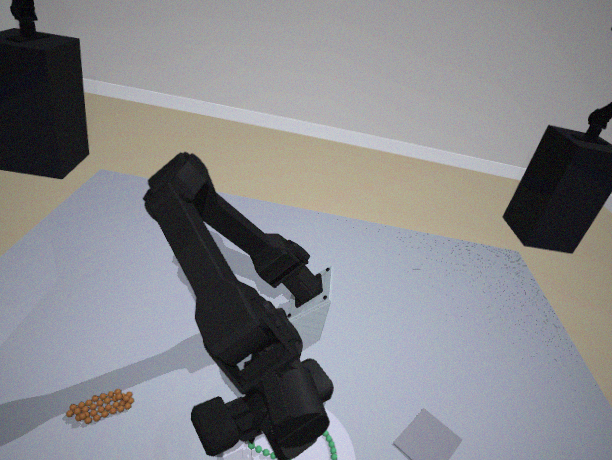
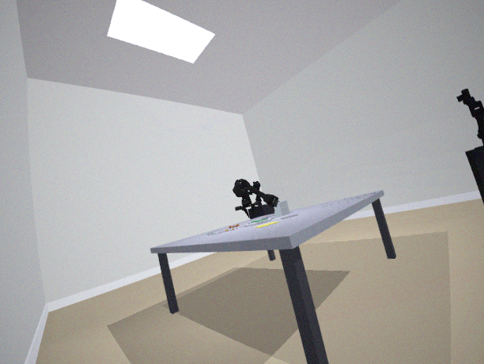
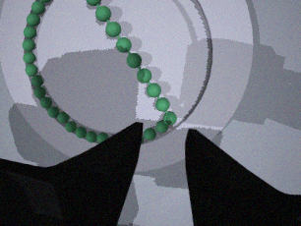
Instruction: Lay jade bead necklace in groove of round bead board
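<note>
The jade bead necklace (image 1: 332, 444) (image 2: 260, 221) (image 3: 134, 60) lies on the round bead board (image 1: 346, 436) (image 3: 233, 29). In the wrist view its left and lower beads follow the circular groove. Another run of beads cuts straight across the inside of the ring, from the top to the lower right, where the strand bends back. The right side of the groove holds no beads. My gripper (image 3: 164, 133) is partly open with nothing held, its tips over the lower part of the groove near that bend. The fingertips are hidden in the top view behind the arm.
A bundle of amber beads (image 1: 100, 406) (image 2: 233, 226) lies left of the board. A grey square tile (image 1: 427, 437) lies to its right. A pale upright plate (image 1: 315, 325) (image 2: 282, 208) stands by the arm. A flat yellow piece (image 2: 266, 225) lies near the board.
</note>
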`<state>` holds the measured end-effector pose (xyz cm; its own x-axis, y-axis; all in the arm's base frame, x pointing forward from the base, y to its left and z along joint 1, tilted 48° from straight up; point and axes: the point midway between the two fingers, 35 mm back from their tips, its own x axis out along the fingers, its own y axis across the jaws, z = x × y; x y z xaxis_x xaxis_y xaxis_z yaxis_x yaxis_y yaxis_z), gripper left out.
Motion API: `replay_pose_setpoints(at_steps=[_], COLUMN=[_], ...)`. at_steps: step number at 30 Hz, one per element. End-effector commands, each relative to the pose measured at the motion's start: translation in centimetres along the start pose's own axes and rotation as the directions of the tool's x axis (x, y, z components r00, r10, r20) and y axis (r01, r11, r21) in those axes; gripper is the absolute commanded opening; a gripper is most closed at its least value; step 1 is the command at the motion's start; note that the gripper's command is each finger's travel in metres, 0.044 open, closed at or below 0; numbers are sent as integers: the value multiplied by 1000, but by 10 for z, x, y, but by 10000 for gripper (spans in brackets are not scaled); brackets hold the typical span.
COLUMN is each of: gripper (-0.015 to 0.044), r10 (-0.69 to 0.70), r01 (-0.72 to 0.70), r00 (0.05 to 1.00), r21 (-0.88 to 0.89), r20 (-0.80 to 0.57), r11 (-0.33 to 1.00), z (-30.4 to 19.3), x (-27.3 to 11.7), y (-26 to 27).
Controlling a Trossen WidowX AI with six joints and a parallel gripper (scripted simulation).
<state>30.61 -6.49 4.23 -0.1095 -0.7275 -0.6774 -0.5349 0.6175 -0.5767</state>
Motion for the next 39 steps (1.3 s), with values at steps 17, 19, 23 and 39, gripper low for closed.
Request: replay_pose_setpoints(at_steps=[17,19,23,39], gripper=[120,120,120,67], r10=[-7,-7,-7,-5], r01=[7,7,8,6], r00=[1000,1000,1000,1000], r21=[-103,-104,-105,-101], r20=[7,7,7,5], r11=[995,995,994,995], z=[-5,-5,-6,-7], x=[9,12,18,35], y=[-4,-4,-4,-5])
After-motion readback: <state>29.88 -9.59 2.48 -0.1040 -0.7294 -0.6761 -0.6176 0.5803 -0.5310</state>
